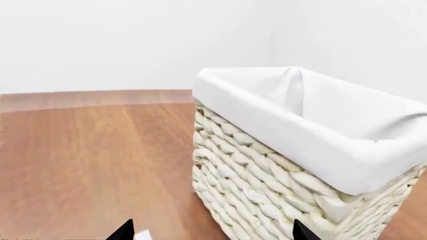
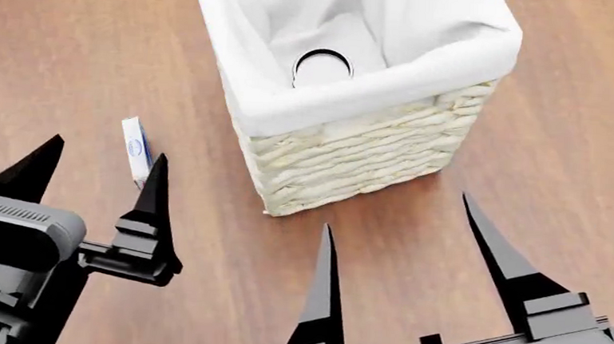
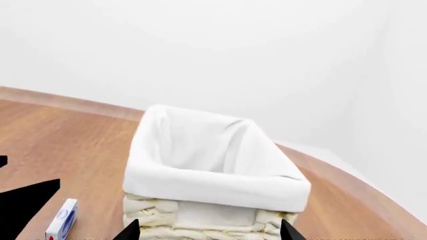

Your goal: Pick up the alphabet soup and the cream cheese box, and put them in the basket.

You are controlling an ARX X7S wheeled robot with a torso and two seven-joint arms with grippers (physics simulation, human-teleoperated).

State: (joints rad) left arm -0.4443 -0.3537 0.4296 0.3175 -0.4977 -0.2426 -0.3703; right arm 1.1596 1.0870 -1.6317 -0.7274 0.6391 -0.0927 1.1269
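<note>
— Both tools? — Left tool (image 2: 102,171) and right tool (image 2: 400,218) gaped wide, empty.
— The goods? — A can (image 2: 322,67) stood inside the basket (image 2: 361,155); the cream cheese box (image 2: 135,150) stood on the floor (image 2: 69,53) beside it, between the left fingers.

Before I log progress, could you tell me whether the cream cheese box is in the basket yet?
Not yet. The box stands on edge on the floor outside the basket, beside the left tool.

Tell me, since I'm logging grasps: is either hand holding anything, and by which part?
Nothing is held. The left hand and right hand are both open and empty; the cream cheese box stands on the floor.
</note>
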